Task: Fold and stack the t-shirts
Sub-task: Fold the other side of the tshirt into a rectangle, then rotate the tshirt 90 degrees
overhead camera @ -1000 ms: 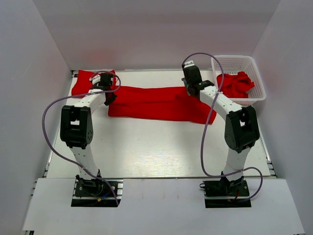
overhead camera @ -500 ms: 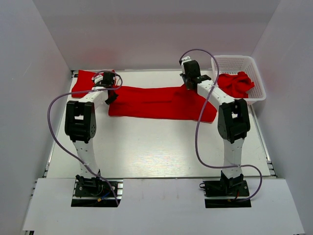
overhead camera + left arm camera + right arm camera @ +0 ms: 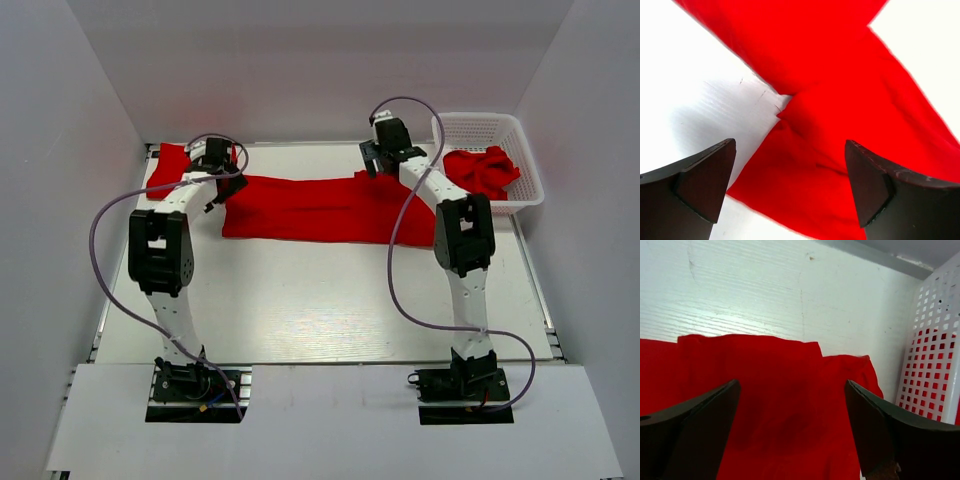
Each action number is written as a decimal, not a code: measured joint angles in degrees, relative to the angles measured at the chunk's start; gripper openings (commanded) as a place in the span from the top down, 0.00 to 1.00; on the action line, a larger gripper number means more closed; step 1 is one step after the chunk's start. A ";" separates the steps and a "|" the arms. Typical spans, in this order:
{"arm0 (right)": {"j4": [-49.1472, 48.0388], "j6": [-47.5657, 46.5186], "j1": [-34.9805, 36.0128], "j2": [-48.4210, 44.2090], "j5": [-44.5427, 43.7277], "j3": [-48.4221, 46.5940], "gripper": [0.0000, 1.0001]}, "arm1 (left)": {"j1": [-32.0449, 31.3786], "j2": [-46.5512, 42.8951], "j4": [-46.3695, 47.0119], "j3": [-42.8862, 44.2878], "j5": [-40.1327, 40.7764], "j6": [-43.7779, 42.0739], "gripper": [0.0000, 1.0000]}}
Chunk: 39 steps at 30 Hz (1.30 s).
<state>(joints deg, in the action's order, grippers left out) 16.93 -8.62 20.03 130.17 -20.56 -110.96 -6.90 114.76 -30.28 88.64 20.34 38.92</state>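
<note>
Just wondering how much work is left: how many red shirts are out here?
3: a long shirt in the middle, a far-left shirt, and a crumpled shirt in the basket; more may hide under it.

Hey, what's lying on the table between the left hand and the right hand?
A red t-shirt, laid out in a long band, fills the stretch from the left hand to the right hand; the top view shows it.

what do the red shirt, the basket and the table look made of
Shirt: soft matte cloth, maybe cotton; it creases and lies limp. Basket: white plastic, judging by its moulded grid of holes. Table: white matte board with fine ribbed grain in the right wrist view; painted wood or laminate, can't tell.
</note>
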 measured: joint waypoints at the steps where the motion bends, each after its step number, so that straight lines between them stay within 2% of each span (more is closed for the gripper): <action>1: 0.00 0.68 -0.09 -0.66 0.28 0.57 0.10 | -0.02 -1.38 0.57 -0.68 -0.33 -0.61 0.00; 7: 0.74 5.49 -0.15 -12.00 4.74 12.28 0.10 | -0.22 -8.55 4.76 -3.80 -4.02 -5.64 0.00; 11: 2.01 10.54 -0.13 -19.02 8.81 20.13 0.10 | -0.48 -9.01 8.37 -3.89 -9.81 -10.80 0.00; 14: 2.19 14.27 -0.13 -21.20 11.96 25.31 0.10 | -0.98 -5.22 8.07 0.24 -14.29 -14.05 0.00; 18: 3.28 17.57 -0.15 -20.63 13.77 30.21 0.10 | -2.25 4.79 7.50 9.49 -17.73 -16.92 0.00; 23: 4.09 20.41 -0.59 -18.95 14.14 30.99 0.10 | -3.43 13.00 5.09 10.10 -19.54 -18.47 0.00; 25: 3.93 21.09 -1.20 -18.16 15.28 30.93 0.10 | -3.85 13.03 6.08 9.33 -19.69 -18.82 0.00; 29: 3.48 21.73 -2.71 -14.12 18.27 29.68 0.10 | -4.07 10.21 9.27 3.41 -19.67 -17.90 0.00; 39: 2.60 18.58 -4.96 -2.25 30.47 12.63 0.10 | -6.86 -6.38 16.02 -22.49 -21.90 -16.09 0.00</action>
<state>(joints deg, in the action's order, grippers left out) 19.53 9.96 15.07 127.92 9.91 -98.32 -13.76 108.38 -14.26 66.15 -1.56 22.83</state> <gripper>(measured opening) 0.905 0.995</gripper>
